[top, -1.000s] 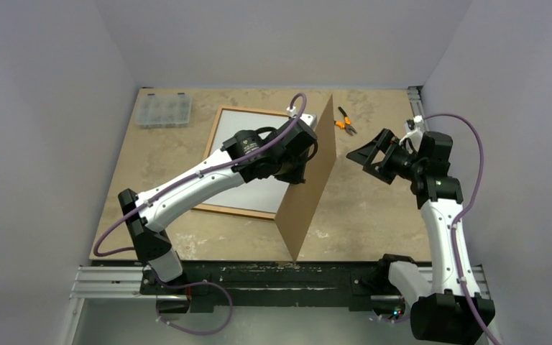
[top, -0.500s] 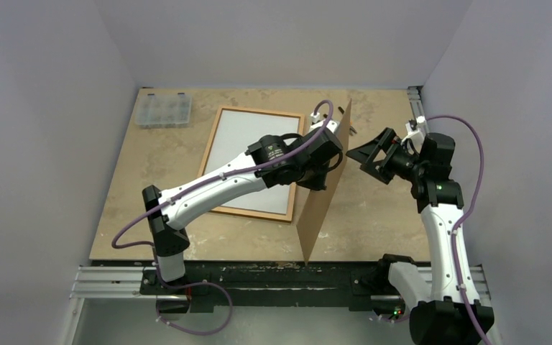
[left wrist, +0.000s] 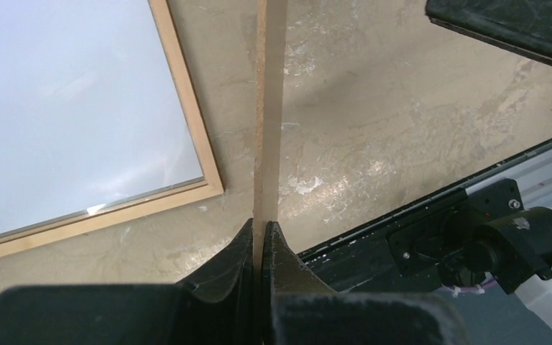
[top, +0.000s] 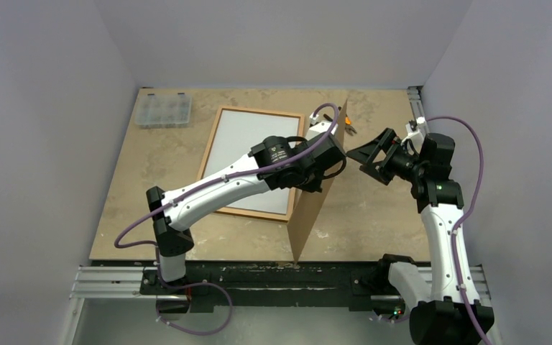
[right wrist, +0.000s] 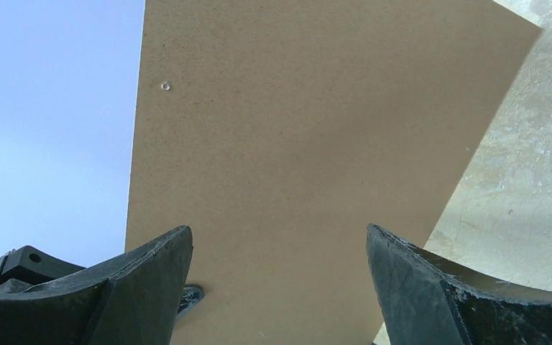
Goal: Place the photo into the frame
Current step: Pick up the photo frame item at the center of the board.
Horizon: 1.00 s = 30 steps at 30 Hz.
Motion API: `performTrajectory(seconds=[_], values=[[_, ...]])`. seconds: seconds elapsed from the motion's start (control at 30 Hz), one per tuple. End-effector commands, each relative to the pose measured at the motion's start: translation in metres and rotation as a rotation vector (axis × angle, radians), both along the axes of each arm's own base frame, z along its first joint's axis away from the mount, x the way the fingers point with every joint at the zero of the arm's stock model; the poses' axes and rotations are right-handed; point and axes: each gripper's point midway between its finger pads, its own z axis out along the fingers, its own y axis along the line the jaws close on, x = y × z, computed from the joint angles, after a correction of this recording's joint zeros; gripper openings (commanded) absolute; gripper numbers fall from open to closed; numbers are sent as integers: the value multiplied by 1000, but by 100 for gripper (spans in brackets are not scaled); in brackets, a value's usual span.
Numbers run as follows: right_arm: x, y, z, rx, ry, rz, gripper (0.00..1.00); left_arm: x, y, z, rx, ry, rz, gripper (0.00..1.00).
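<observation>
**Backing board held up on edge, frame lying flat**

Left gripper [left wrist: 261,228] is clamped tight on the thin edge of the brown backing panel [top: 315,198], holding it upright just right of the frame [top: 210,140], I'd guess to keep the opening clear. The photo [top: 248,140] seems to lie white-back-up inside the frame. Right gripper [right wrist: 278,241] is spread wide and empty, facing the panel's flat side, probably ready to help.
</observation>
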Motion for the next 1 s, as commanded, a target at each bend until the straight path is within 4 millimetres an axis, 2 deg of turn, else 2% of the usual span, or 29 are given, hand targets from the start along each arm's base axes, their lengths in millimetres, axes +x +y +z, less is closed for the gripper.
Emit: performTrajectory(seconds=[0.0, 0.3, 0.5, 0.7, 0.83, 0.87, 0.97], values=[[-3, 4, 7, 13, -21, 19, 89, 8, 15, 29, -13, -108, 83, 0], [-4, 4, 4, 15, -15, 23, 89, 11, 23, 34, 65, -182, 150, 0], [-4, 5, 3, 24, -14, 27, 89, 11, 24, 38, 45, -210, 164, 0], [-5, 6, 1, 32, -11, 31, 89, 10, 13, 28, 40, -194, 155, 0], [-7, 8, 8, 38, -32, 38, 91, 8, 2, 18, 48, -169, 128, 0], [-8, 8, 10, 39, -40, 38, 92, 7, 0, 16, 47, -163, 122, 3], [-8, 8, 18, 40, -65, 28, 93, 4, -7, 15, 31, -148, 92, 26]])
